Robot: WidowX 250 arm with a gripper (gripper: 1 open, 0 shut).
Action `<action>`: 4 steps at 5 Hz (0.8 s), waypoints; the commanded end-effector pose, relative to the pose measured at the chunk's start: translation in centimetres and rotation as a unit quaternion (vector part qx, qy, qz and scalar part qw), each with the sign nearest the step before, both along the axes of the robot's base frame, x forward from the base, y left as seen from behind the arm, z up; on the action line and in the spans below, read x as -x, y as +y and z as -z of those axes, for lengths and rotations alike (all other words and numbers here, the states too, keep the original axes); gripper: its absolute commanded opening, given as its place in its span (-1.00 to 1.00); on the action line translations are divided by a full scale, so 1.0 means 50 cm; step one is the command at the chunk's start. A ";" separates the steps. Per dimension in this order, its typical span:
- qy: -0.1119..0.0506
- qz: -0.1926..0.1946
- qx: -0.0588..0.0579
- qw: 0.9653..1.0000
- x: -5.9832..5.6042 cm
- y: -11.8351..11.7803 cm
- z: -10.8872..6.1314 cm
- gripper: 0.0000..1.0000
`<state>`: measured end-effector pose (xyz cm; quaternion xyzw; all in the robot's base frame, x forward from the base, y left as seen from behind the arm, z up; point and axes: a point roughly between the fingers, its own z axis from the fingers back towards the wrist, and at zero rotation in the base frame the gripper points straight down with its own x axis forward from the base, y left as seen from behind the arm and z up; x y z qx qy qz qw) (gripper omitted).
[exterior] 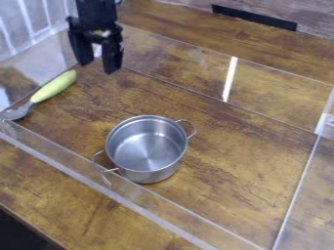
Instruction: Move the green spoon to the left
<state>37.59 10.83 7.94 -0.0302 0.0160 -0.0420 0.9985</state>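
One view: from the near side, down onto a wooden table (pixel 248 186) fenced by clear walls.
Near wall (pixel 156 217): clear plastic, running from the left edge down toward the near right.
Pot (pixel 145 148): steel, two-handled, upright and empty, standing just behind the near wall, about mid-width; one handle toward the near left, the other toward the far right.
Green spoon (pixel 42 92): lying flat on the table at the far left, left of the pot and well apart from it; thick yellow-green handle pointing to the far right, shiny metal bowl toward the near left, close to the left edge of the view.
Spoon and walls: bowl end close to the left corner of the enclosure; contact with the plastic not clear.
Gripper (pixel 97 62): black, pointing down, above the table farther back than the spoon and to the right of its handle end; near the handle, apart from it.
Jaws: spread wide, holding nothing, a clear gap between the two dark fingers (pixel 112 59).
Right wall (pixel 303 186): clear plastic, running near to far at the right.
Far wall (pixel 232 78): clear plastic with a bright vertical glint.
Beyond the far wall: more wooden table, with a dark flat strip (pixel 255 17) at the top edge.
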 end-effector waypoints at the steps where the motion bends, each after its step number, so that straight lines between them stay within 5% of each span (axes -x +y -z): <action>1: -0.048 0.013 -0.016 0.999 0.011 -0.010 -0.059 1.00; 2: -0.054 0.015 -0.022 0.998 0.008 -0.010 -0.061 1.00; 4: -0.058 -0.041 -0.034 0.997 -0.002 0.033 -0.031 1.00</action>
